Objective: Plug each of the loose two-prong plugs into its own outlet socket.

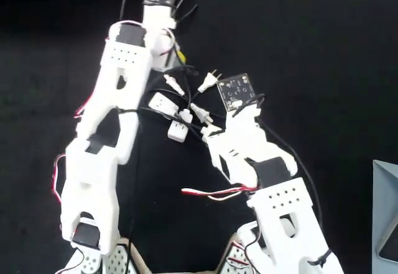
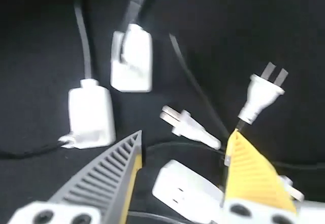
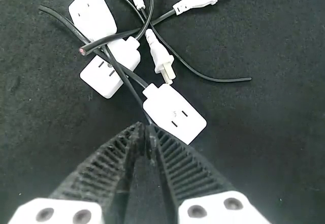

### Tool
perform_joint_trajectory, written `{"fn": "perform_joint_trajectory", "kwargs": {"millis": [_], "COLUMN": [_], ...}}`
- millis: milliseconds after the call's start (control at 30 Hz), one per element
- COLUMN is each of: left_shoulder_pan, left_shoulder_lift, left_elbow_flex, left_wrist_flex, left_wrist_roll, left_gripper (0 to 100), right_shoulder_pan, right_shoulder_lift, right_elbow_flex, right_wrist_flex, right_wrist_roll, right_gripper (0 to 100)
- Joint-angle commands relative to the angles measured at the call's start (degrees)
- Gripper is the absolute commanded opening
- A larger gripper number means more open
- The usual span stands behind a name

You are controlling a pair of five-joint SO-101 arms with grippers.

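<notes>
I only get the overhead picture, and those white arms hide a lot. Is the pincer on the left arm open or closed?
Observer: Open. Its wrist view shows the left gripper with a white outlet socket lying between its spread fingers.
Operator: And the other pincer?
Observer: The right gripper is shut; a black cable runs up to its tips, though I cannot tell if it is pinched.
Operator: Anything plugged in yet?
Observer: Yes, two plugs. In the right wrist view all three sockets show empty slots, and the nearest two-prong plug lies loose beside one.

Glossy white plastic sockets (image 3: 174, 113) on matt cloth (image 3: 264, 132).
</notes>
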Motion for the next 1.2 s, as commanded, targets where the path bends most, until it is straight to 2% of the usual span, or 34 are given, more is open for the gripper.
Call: {"fn": "perform_joint_trajectory", "kwargs": {"millis": [0, 167, 267, 367, 500, 733, 867, 1000, 1067, 1167], "left_shoulder_pan": [2.33, 4.53, 5.32, 5.32, 5.32, 7.16, 7.60, 8.48, 9.71, 11.91], "left_shoulder_lift": [-0.53, -0.53, -0.53, -0.53, -0.26, 8.26, 12.13, 13.54, 13.63, 13.63], "left_elbow_flex": [-1.45, 4.97, 10.15, 14.64, 18.51, 16.04, 11.74, 7.43, 6.37, 5.93], "left_wrist_flex": [0.62, -4.92, -8.79, -10.55, -13.10, -13.98, -13.54, -7.82, -3.78, 1.14], "left_wrist_roll": [0.00, 0.00, 0.00, 0.26, 0.44, 1.05, 2.81, 2.37, -0.09, -2.99], "left_gripper": [26, 26, 27, 31, 32, 32, 24, 10, 4, 3], "right_shoulder_pan": [5.45, 12.66, 14.59, 14.59, 14.33, 14.33, 14.42, 14.59, 14.68, 15.91], "right_shoulder_lift": [0.22, 0.22, 0.22, 0.22, 0.22, 0.13, 0.13, 0.13, 0.13, 0.13], "right_elbow_flex": [-1.71, -4.26, -4.79, -4.88, -4.88, -4.88, -4.88, -4.97, -5.05, -6.37], "right_wrist_flex": [-0.88, -0.62, -0.62, -0.62, -0.62, -0.62, -0.62, -0.53, -0.53, 0.97], "right_wrist_roll": [0.00, 0.09, 0.09, 0.09, 0.09, 0.09, 0.09, 0.09, 0.09, 1.93], "right_gripper": [1.8, 1.8, 1.8, 1.8, 1.8, 1.7, 1.7, 1.5, 1.5, 1.5]}}
